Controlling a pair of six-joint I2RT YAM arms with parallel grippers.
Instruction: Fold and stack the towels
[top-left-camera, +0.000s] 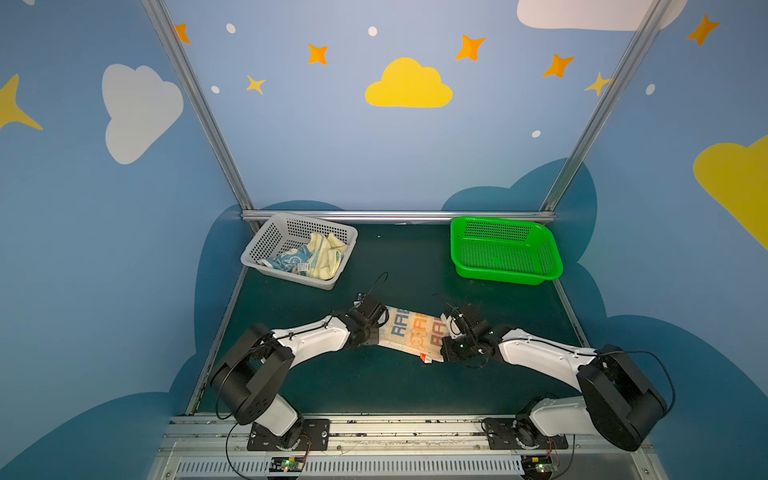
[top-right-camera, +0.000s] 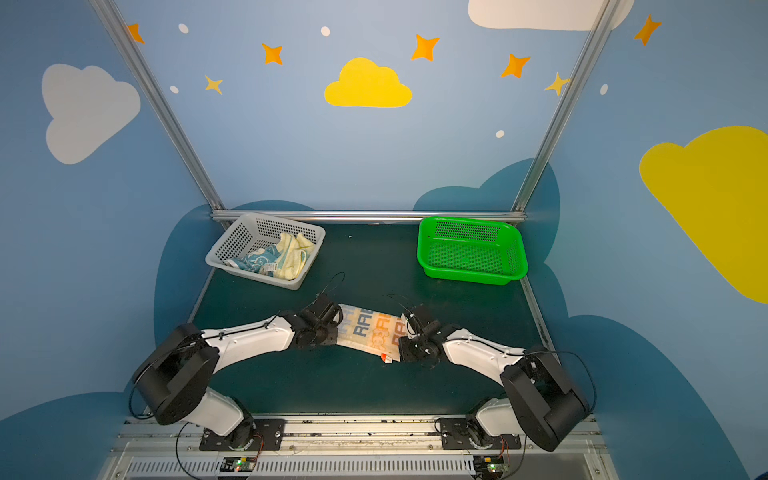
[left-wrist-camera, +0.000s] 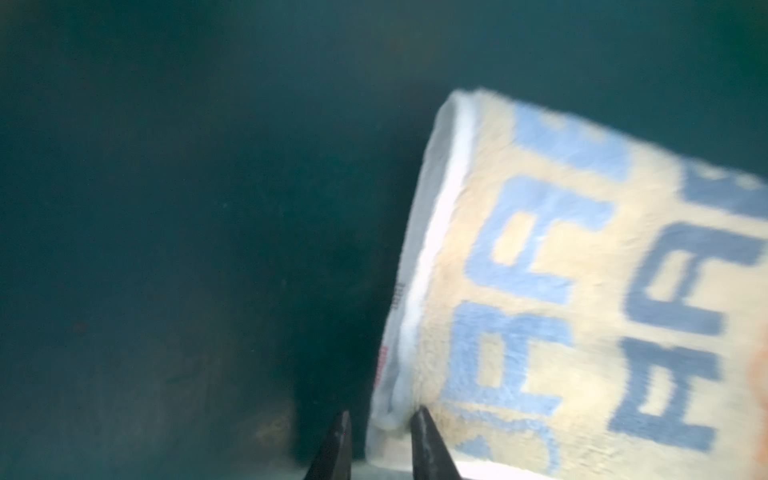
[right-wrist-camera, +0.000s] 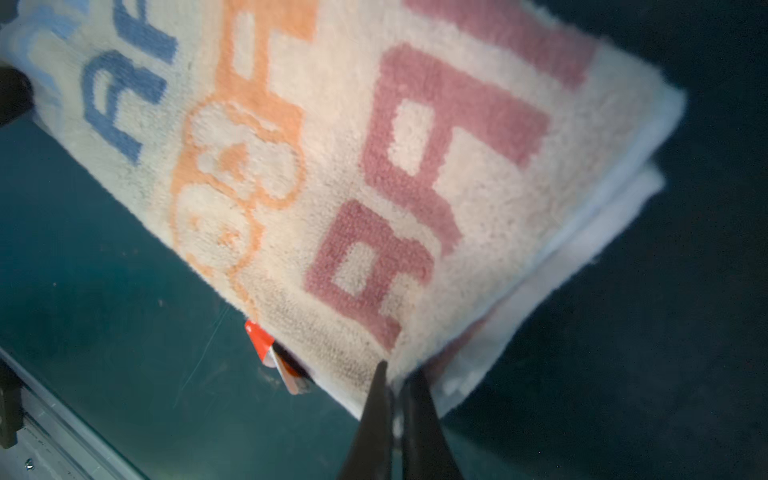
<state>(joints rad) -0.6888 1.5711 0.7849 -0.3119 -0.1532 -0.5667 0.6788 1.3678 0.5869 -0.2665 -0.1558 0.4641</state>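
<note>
Soft, limp lettered towel (top-left-camera: 415, 332) mid-table: grasp corners. Right gripper (right-wrist-camera: 395, 374) pinches one corner. Left gripper (left-wrist-camera: 380, 419) straddles another, grip uncertain.

Fuzzy terry lettered towel (right-wrist-camera: 324, 174); perforated glossy plastic green basket (top-left-camera: 505, 249).

Blurred lettered towel (left-wrist-camera: 561, 291) (edge-cropped)
</note>
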